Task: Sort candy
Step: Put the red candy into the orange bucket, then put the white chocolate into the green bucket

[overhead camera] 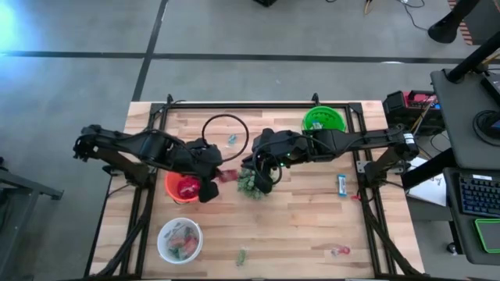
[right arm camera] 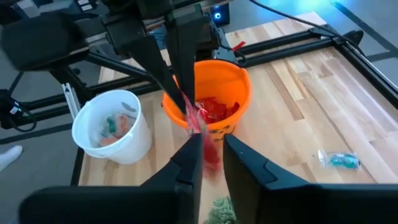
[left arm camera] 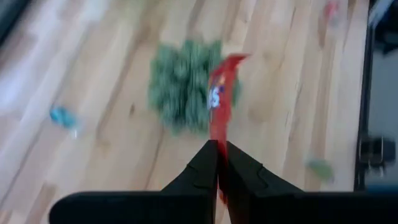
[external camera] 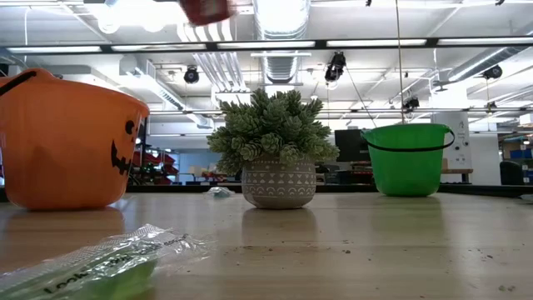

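A red candy packet (left arm camera: 222, 93) hangs in the air between my two grippers, above the table next to the orange bucket (overhead camera: 181, 188). My left gripper (left arm camera: 219, 163) is shut on it. My right gripper (right arm camera: 214, 163) faces it from the right, open by a narrow gap, with the packet's other end (right arm camera: 209, 154) between its fingers. In the high view the packet (overhead camera: 227, 176) sits between the left gripper (overhead camera: 212, 179) and the right gripper (overhead camera: 262, 168). More red packets lie in the orange bucket (right arm camera: 214, 109). My left gripper pinches one end of the red packet (left arm camera: 217, 146) between its two fingers, which slant down from the table's left side. The packet sticks out beyond the fingertips, edge-on and lifted clear of the table. My right gripper: I cannot tell whether either finger touches the packet's end (right arm camera: 209, 154).
A small potted plant (overhead camera: 250, 184) stands right under the grippers. A white bowl (overhead camera: 180, 240) with candy sits near the front left, a green bucket (overhead camera: 323, 119) at the back. Loose candies lie about: blue (overhead camera: 342, 183), teal (overhead camera: 231, 139), green (overhead camera: 241, 255), red (overhead camera: 340, 250).
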Controlling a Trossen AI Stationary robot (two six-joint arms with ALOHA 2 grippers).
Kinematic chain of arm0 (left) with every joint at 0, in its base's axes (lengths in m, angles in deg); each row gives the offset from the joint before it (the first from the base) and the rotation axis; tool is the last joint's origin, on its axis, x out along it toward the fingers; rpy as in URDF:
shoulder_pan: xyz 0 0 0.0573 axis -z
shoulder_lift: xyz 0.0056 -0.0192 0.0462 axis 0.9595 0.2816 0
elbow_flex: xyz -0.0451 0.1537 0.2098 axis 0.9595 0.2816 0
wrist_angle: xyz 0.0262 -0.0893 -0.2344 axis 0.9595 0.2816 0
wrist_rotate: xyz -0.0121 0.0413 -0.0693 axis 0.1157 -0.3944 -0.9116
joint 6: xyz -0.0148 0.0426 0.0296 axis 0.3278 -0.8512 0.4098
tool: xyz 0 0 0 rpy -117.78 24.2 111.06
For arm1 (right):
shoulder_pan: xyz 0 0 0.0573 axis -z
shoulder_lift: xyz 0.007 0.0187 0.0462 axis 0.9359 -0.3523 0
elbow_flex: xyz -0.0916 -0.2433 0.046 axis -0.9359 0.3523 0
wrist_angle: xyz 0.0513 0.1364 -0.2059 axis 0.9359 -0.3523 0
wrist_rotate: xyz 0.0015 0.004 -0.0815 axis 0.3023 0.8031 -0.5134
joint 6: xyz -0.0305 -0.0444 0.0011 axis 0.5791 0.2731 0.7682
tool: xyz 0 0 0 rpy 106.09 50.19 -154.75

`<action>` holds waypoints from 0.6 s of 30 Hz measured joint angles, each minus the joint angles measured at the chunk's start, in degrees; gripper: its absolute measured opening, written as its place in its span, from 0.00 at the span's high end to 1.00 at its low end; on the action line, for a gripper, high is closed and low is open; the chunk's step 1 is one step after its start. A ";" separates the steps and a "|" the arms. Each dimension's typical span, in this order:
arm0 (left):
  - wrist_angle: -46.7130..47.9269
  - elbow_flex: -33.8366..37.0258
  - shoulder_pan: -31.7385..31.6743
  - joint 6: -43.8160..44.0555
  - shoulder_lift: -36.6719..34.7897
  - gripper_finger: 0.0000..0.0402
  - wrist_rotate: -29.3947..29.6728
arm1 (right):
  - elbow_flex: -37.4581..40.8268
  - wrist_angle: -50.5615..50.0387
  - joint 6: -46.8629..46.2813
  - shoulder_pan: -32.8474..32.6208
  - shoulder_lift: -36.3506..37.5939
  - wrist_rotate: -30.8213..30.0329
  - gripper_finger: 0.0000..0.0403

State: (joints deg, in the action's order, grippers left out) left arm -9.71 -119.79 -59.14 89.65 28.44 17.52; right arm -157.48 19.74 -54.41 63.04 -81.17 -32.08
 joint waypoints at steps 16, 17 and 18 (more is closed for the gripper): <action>17.51 0.02 0.30 0.00 -10.80 1.00 -1.88 | 0.07 -0.56 -0.15 0.26 0.00 -4.97 0.66; 17.56 0.02 0.30 0.35 -11.46 1.00 -1.90 | 0.07 -0.91 -0.23 0.26 0.00 -4.96 0.66; 17.55 0.01 0.30 0.89 -12.18 1.00 -1.88 | 0.07 -1.71 -0.72 0.26 0.00 -4.98 0.66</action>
State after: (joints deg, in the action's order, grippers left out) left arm 7.84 -119.78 -58.84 90.54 16.26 15.65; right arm -157.42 18.03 -55.13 63.31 -81.17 -37.06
